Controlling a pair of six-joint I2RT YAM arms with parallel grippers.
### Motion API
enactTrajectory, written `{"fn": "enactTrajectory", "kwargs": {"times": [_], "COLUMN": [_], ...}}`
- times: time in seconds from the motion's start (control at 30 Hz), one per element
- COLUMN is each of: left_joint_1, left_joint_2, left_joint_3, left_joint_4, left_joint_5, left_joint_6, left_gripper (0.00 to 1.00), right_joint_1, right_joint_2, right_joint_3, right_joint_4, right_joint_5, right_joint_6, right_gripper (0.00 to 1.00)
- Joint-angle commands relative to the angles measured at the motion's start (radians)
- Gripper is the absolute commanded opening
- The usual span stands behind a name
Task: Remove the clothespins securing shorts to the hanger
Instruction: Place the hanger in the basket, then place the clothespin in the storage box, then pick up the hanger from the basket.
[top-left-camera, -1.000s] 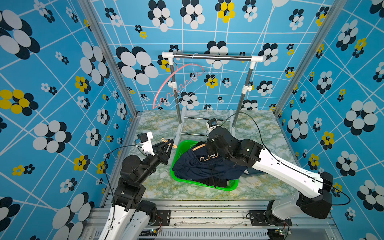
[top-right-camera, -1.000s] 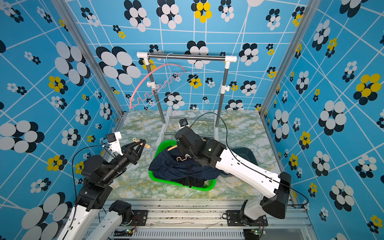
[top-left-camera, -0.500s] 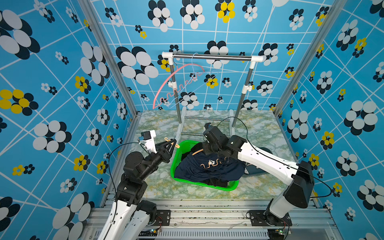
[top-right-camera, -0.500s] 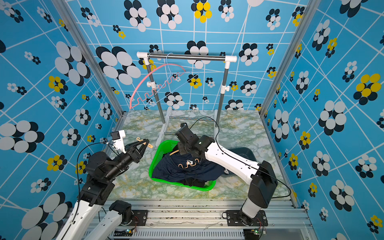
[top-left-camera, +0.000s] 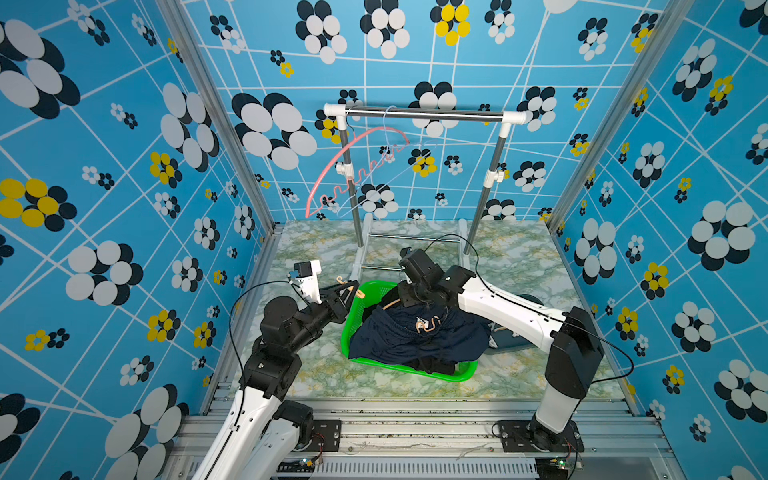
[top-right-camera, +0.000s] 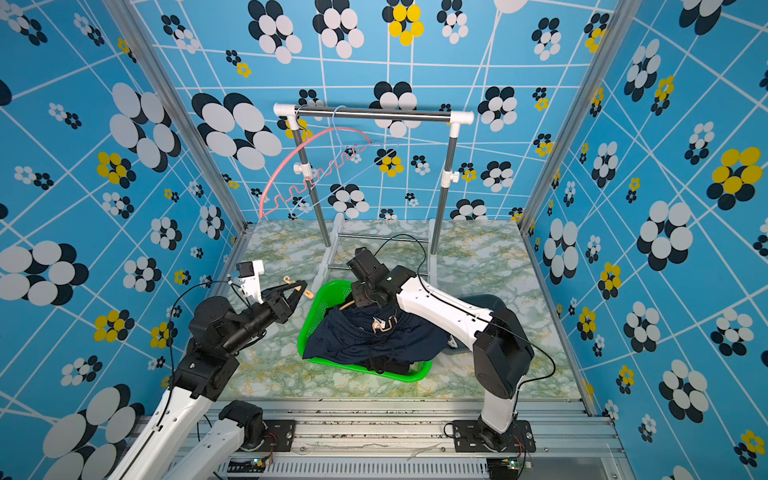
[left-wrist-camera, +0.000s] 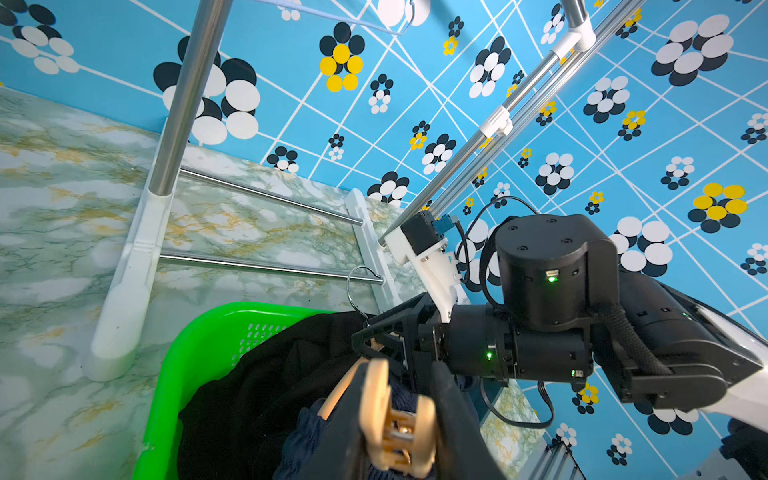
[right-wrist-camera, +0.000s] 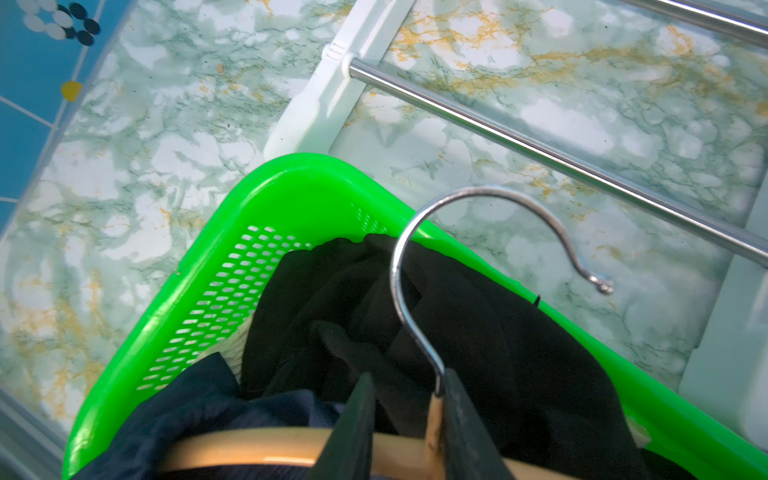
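My left gripper (top-left-camera: 351, 289) (left-wrist-camera: 399, 415) hovers just left of the green basket (top-left-camera: 415, 371), shut on a tan clothespin (left-wrist-camera: 395, 419). Navy shorts (top-left-camera: 415, 338) fill the basket, on top of black shorts (right-wrist-camera: 478, 332). A tan wooden hanger (right-wrist-camera: 249, 451) with a metal hook (right-wrist-camera: 392, 274) lies on them at the far end. My right gripper (top-left-camera: 402, 297) (right-wrist-camera: 409, 376) is there, open. Its fingers straddle the hanger's neck, which leans on one finger. Pale and tan bits (top-left-camera: 428, 324) lie on the navy fabric; I cannot tell what they are.
A clothes rack (top-left-camera: 424, 113) stands at the back, carrying a pink hanger (top-left-camera: 353, 162) and a thin white one. Its white feet and low bars (right-wrist-camera: 540, 149) lie just beyond the basket. A dark grey object (top-left-camera: 525, 300) sits to the right, partly under my right arm.
The right gripper has gone from shut to open at the hanger's neck, and its arm has drawn back toward the basket's far end. The left gripper moved slightly nearer the basket, still holding the clothespin.
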Motion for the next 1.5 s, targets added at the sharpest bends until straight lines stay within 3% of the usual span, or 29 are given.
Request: {"fn": "enactTrajectory", "kwargs": {"times": [0.0,0.23,0.43,0.67,0.9,1.47], "left_joint_1": [-0.021,-0.073,-0.153,-0.209,-0.248,-0.274], "left_joint_2": [0.022,0.096,0.176,0.271,0.299,0.322], "left_joint_3": [-0.010,0.003,0.035,0.054,0.069,0.072], "left_joint_4": [0.020,0.056,0.097,0.169,0.198,0.204], "left_joint_5": [0.017,-0.006,-0.043,-0.049,-0.057,-0.010], "left_joint_6": [0.014,-0.012,-0.026,-0.089,-0.120,-0.165], "left_gripper": [0.00,0.00,0.00,0.00,0.00,0.00], "right_joint_1": [0.001,0.001,0.021,0.104,0.127,0.127], "right_joint_2": [-0.085,-0.290,-0.433,-0.482,-0.432,-0.359], "right_joint_3": [-0.040,-0.267,-0.410,-0.422,-0.377,-0.339], "right_joint_4": [0.022,0.289,0.432,0.465,0.439,0.507], "right_joint_5": [-0.073,-0.218,-0.233,-0.190,-0.127,-0.069], "right_joint_6": [-0.020,-0.081,-0.131,-0.247,-0.288,-0.316], "right_gripper": [0.38,0.41,0.47,0.51,0.53,0.27]}}
